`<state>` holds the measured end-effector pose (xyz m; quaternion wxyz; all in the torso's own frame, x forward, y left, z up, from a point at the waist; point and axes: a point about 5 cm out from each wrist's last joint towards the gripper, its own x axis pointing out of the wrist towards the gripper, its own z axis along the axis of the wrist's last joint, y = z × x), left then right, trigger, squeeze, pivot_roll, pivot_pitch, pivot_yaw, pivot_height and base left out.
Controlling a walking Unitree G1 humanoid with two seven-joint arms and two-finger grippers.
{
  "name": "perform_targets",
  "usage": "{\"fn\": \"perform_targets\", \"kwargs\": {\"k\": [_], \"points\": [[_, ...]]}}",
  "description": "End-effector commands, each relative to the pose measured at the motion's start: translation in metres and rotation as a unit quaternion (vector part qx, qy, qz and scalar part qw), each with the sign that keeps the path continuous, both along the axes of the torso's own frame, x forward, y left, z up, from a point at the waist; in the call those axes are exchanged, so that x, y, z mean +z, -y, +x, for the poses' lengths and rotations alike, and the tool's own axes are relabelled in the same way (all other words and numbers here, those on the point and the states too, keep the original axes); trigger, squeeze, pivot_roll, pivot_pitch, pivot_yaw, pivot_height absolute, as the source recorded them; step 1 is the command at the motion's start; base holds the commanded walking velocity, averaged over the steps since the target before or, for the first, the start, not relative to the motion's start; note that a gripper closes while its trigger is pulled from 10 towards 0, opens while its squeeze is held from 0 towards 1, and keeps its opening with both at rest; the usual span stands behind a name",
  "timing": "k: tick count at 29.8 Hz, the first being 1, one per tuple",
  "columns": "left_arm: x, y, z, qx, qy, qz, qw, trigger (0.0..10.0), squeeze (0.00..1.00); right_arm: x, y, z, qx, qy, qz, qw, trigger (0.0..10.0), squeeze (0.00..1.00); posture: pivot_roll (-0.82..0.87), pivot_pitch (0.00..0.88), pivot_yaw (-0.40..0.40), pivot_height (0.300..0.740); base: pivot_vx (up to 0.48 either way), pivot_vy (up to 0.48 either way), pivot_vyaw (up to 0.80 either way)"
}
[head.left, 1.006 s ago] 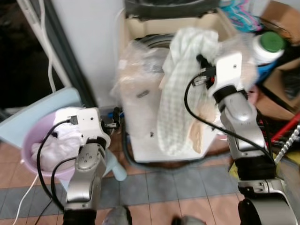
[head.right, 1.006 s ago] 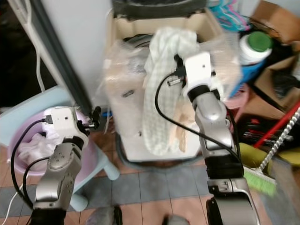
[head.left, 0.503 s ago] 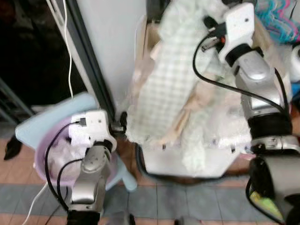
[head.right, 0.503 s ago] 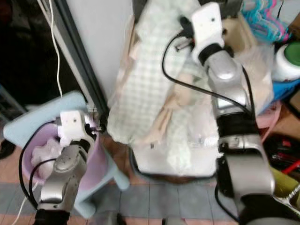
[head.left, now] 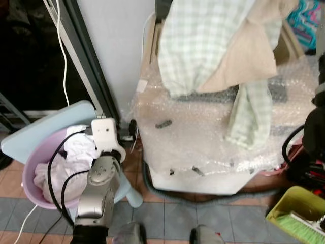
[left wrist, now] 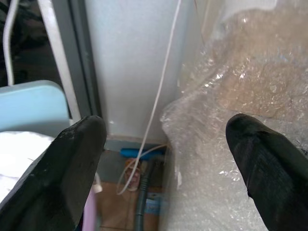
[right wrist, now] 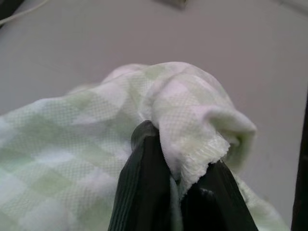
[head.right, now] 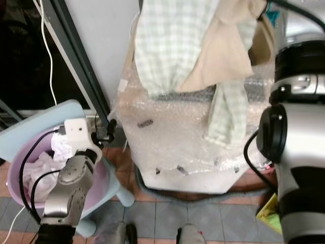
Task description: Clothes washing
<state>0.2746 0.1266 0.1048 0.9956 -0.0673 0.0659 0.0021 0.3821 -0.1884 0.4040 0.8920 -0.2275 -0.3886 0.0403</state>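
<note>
We see even, soft daylight and sharp head views; the doorway (head.left: 30, 61) at the left lies in deep shadow. Glare glints off the bubble wrap (head.left: 203, 132). Up close, the left tool's fingers (left wrist: 77, 163) blur.

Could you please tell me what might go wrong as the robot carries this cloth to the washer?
The right gripper pinches only a small fold at the edge of the green checked cloth, so the hanging weight could pull it free. A beige garment hangs with it and might slide off. The long dangling end drapes against the bubble-wrapped washing machine and could catch there instead of going inside.
</note>
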Motion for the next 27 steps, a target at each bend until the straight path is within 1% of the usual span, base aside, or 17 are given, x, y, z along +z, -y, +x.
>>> {"fn": "perform_targets", "kwargs": {"k": [1,3,4,6,7,8,9,11,12,14,15,16,17,19,23,24,27], "points": [[0.000,0.003,0.001,0.010,-0.005,-0.006,1.000,10.0,0.00,-0.017,-0.013,0.007,0.024,-0.029,-0.006,0.999,10.0,0.00,0.00,0.024,0.034,0.740,0.000,0.000,0.00],[0.000,0.003,0.001,0.011,-0.003,-0.006,1.000,10.0,0.00,-0.054,-0.018,0.016,0.031,-0.092,-0.004,0.995,10.0,0.00,0.00,0.025,0.034,0.740,0.000,0.000,0.00],[0.000,0.003,0.001,0.012,-0.002,-0.005,1.000,10.0,0.00,-0.104,-0.026,0.023,0.048,-0.183,0.009,0.982,10.0,0.00,0.00,0.025,0.034,0.740,0.000,0.000,0.00],[0.001,0.003,0.001,0.012,-0.001,-0.005,1.000,10.0,0.00,-0.135,-0.031,0.021,0.063,-0.231,0.028,0.971,10.0,0.00,0.00,0.027,0.035,0.740,0.000,0.000,0.00],[0.002,0.004,0.001,0.009,0.001,-0.006,1.000,10.0,0.00,-0.155,-0.033,0.019,0.069,-0.266,0.043,0.961,10.0,0.00,0.00,0.027,0.035,0.740,0.000,0.000,0.00],[0.002,0.004,0.001,0.009,0.001,-0.006,1.000,10.0,0.00,-0.155,-0.033,0.019,0.069,-0.266,0.043,0.961,10.0,0.00,0.00,0.027,0.035,0.740,0.000,0.000,0.00],[0.002,0.004,0.001,0.007,0.002,-0.008,1.000,10.0,0.00,-0.166,-0.035,0.016,0.072,-0.284,0.050,0.955,10.0,0.00,0.00,0.028,0.035,0.740,0.000,0.000,0.00],[0.002,0.005,0.001,0.006,0.003,-0.009,1.000,10.0,0.00,-0.171,-0.036,0.014,0.074,-0.294,0.057,0.951,10.0,0.00,0.00,0.028,0.036,0.740,0.000,0.000,0.00],[0.003,0.005,0.001,0.001,0.004,-0.011,1.000,10.0,0.00,-0.180,-0.036,0.010,0.081,-0.312,0.071,0.944,10.0,0.00,-0.01,0.026,0.035,0.740,0.000,0.000,0.00],[0.003,0.006,0.001,-0.005,0.009,-0.014,1.000,10.0,0.00,-0.188,-0.036,0.007,0.087,-0.328,0.075,0.938,10.0,0.00,-0.01,0.026,0.035,0.740,0.000,0.000,0.00],[0.004,0.007,0.001,-0.007,0.011,-0.015,1.000,10.0,0.00,-0.196,-0.034,0.004,0.081,-0.341,0.071,0.934,10.0,0.64,-0.01,0.026,0.035,0.740,0.000,0.000,0.00],[0.004,0.007,0.001,-0.007,0.011,-0.015,1.000,10.0,0.00,-0.201,-0.033,0.001,0.076,-0.350,0.071,0.931,10.0,1.00,-0.01,0.026,0.035,0.740,0.000,0.000,0.00],[0.004,0.007,0.001,-0.008,0.013,-0.017,1.000,10.0,0.00,-0.209,-0.029,-0.002,0.057,-0.361,0.070,0.928,10.0,1.00,-0.01,0.024,0.032,0.740,0.000,0.000,0.00],[0.004,0.007,0.001,-0.008,0.013,-0.017,1.000,10.0,0.00,-0.212,-0.025,-0.005,0.039,-0.366,0.069,0.927,10.0,1.00,-0.01,0.024,0.032,0.740,0.000,0.000,0.00],[0.004,0.006,0.000,-0.010,0.014,-0.021,1.000,10.0,0.00,-0.195,-0.006,-0.016,-0.026,-0.282,0.087,0.955,10.0,1.00,-0.01,0.027,0.033,0.740,0.305,0.000,0.00],[0.004,0.006,0.000,-0.010,0.014,-0.021,1.000,10.0,0.00,-0.195,-0.006,-0.016,-0.026,-0.282,0.087,0.955,10.0,1.00,-0.01,0.027,0.033,0.740,0.345,0.000,0.00],[0.002,0.005,0.000,-0.006,0.004,-0.014,1.000,10.0,0.00,-0.189,-0.005,-0.029,-0.032,-0.255,0.083,0.963,10.0,1.00,-0.01,0.028,0.035,0.740,0.100,0.000,0.00]]}}
